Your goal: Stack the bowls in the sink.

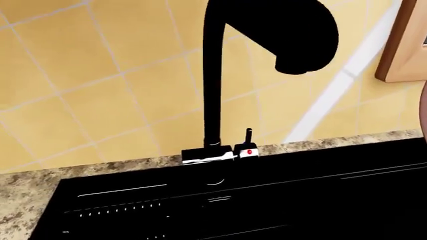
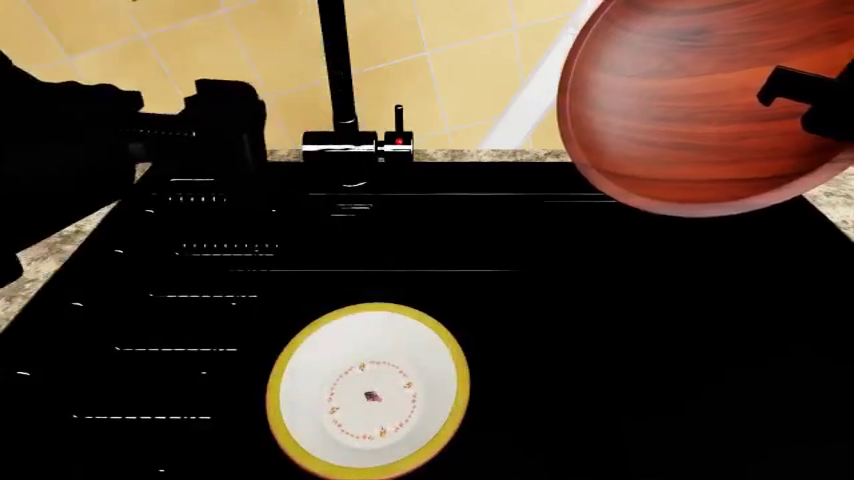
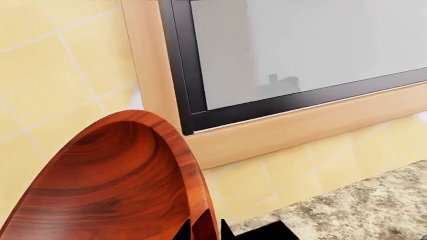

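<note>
The reddish-brown wooden bowl (image 2: 681, 110) hangs tilted on edge above the far right corner of the black sink (image 2: 601, 330). My right gripper (image 2: 807, 100) is shut on its rim; in the right wrist view the two dark fingertips (image 3: 202, 231) pinch the rim of the bowl (image 3: 113, 185). The white bowl with the yellow rim (image 2: 370, 390) sits upright in the basin, near the front middle. My left gripper (image 2: 220, 115) is a dark shape over the sink's far left, apart from both bowls; its jaws do not show against the black.
The tall black faucet (image 2: 334, 70) stands at the sink's back edge and shows in the left wrist view (image 1: 213, 75). The ribbed drainboard (image 2: 174, 300) lies left of the basin. Speckled countertop (image 2: 40, 255) borders the sink. A window (image 3: 300, 45) is behind on the right.
</note>
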`<state>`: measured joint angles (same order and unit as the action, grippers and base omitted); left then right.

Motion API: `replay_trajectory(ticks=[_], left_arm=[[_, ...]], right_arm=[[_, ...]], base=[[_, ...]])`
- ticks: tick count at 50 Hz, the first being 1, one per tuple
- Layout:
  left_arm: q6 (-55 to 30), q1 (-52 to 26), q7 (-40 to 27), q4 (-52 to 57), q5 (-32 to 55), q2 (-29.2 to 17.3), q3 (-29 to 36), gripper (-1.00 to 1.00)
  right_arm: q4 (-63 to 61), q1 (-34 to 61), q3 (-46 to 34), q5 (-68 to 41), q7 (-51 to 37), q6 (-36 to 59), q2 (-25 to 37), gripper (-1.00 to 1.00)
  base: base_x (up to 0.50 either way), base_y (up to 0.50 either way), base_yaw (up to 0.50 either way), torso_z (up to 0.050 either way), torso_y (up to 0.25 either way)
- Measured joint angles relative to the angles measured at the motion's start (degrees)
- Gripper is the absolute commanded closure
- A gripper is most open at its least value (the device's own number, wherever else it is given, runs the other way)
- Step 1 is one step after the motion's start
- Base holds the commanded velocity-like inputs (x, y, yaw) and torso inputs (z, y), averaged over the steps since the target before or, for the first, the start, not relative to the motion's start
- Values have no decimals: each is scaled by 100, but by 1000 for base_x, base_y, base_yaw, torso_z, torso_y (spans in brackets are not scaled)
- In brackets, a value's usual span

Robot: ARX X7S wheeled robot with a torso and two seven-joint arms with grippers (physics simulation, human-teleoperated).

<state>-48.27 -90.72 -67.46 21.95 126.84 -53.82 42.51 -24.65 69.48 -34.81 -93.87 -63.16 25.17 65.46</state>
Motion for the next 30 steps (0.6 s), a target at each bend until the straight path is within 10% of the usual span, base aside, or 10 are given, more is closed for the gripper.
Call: replay_trajectory(ticks=[30], left_arm=[[331,384,139,277,22,-1203,-478,-100]], right_arm=[[564,1299,-593,-605,412,1426,-1186,100]], base=[[0,0,0,0,1]])
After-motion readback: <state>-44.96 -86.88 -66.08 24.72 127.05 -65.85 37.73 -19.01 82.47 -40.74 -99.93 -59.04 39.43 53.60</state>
